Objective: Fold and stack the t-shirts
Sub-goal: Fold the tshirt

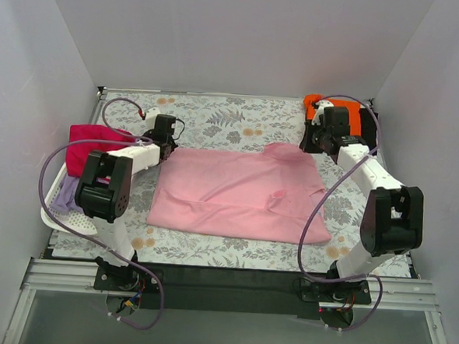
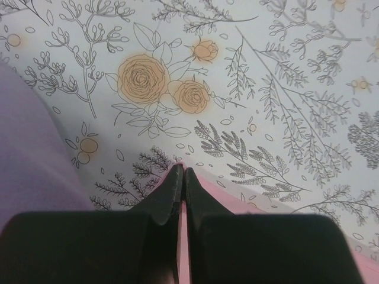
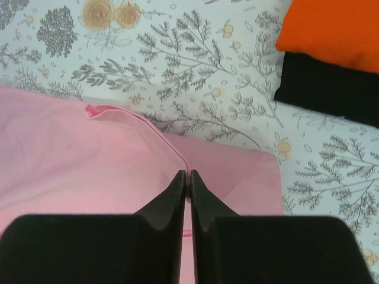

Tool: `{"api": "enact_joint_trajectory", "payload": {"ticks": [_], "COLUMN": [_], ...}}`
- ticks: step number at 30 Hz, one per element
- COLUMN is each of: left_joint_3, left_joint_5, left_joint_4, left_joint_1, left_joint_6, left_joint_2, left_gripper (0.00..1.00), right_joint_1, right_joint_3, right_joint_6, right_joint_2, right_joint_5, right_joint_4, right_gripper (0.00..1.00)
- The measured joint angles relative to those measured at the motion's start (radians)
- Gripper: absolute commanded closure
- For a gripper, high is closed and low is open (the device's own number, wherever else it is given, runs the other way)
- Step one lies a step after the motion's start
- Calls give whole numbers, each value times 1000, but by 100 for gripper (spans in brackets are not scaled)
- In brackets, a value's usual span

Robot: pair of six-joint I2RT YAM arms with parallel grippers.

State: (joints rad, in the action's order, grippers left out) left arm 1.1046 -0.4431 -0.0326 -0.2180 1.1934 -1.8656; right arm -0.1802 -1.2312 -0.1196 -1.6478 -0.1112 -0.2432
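The light pink t-shirt (image 1: pixel 236 192) lies spread flat across the middle of the table. My left gripper (image 1: pixel 167 146) is at its far left corner, shut on the cloth; in the left wrist view the gripper (image 2: pixel 182 171) pinches the pink corner (image 2: pixel 237 204). My right gripper (image 1: pixel 313 146) is at the far right edge of the shirt; in the right wrist view it (image 3: pixel 188 173) is shut on a folded pink hem (image 3: pixel 89 154). The orange t-shirt (image 1: pixel 350 117) lies on the black t-shirt (image 3: pixel 325 86) at the back right.
A white laundry basket (image 1: pixel 70 221) at the left edge holds the magenta-red t-shirt (image 1: pixel 91 140) and the lavender t-shirt (image 1: pixel 64 197). The table has a floral cover (image 1: pixel 217 117). White walls close in the left, right and back.
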Motion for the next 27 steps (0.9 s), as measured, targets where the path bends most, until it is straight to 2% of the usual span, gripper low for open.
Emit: {"api": "enact_joint_trajectory", "payload": {"ticks": [12, 27], "left_joint_3": [-151, -332], "left_joint_5": [41, 90], "left_joint_4": [17, 13], "left_joint_1": [0, 0], "left_joint_6": [19, 31], "left_joint_2": [167, 416], "left_gripper": [100, 100], "right_joint_1": [-58, -102], "right_joint_3": [211, 285], "right_joint_6": [-1, -6], "right_joint_2": [344, 613], "right_joint_5": [30, 34], "right_joint_4": [-106, -341], "right_gripper": [99, 99]}}
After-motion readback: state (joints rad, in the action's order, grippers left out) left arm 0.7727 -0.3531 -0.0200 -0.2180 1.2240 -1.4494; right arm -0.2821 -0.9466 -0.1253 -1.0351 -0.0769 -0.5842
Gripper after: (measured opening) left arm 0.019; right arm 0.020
